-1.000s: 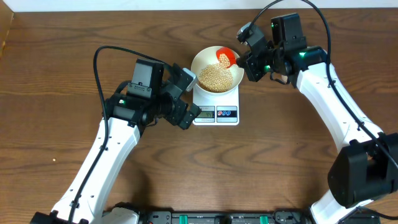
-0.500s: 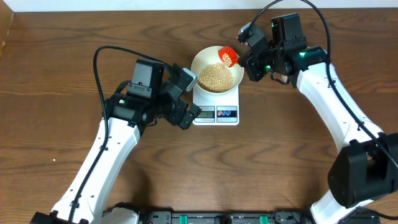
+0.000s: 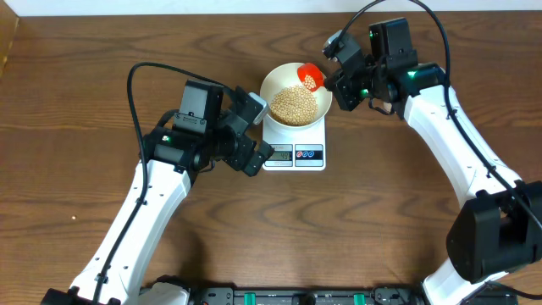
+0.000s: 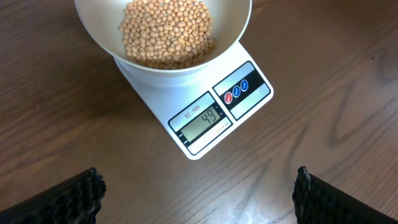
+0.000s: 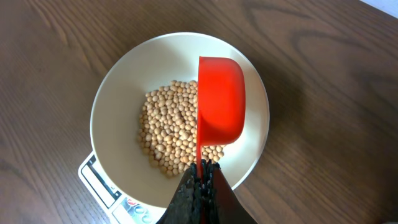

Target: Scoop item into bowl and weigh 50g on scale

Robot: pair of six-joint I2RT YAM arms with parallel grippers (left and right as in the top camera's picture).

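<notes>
The cream bowl [image 3: 278, 83] stands on the white scale [image 3: 294, 155] at the table's middle back. It holds a heap of tan beans [image 3: 292, 104]. In the left wrist view the bowl [image 4: 233, 31], the beans [image 4: 166, 31] and the scale [image 4: 214, 118] show, and the display reads 49. My right gripper [image 3: 337, 78] is shut on the handle of a red scoop [image 3: 309, 76], which is tipped on its side over the bowl's right part [image 5: 221, 106]. My left gripper [image 3: 254, 127] is open and empty just left of the scale; its fingers [image 4: 199, 202] are wide apart over bare wood.
The brown wooden table [image 3: 85, 68] runs all round the scale. A pale edge lies along the table's back. Part of a tub shows under my right arm.
The red scoop has tipped a little further over the bowl's right side. The arms have hardly moved.
</notes>
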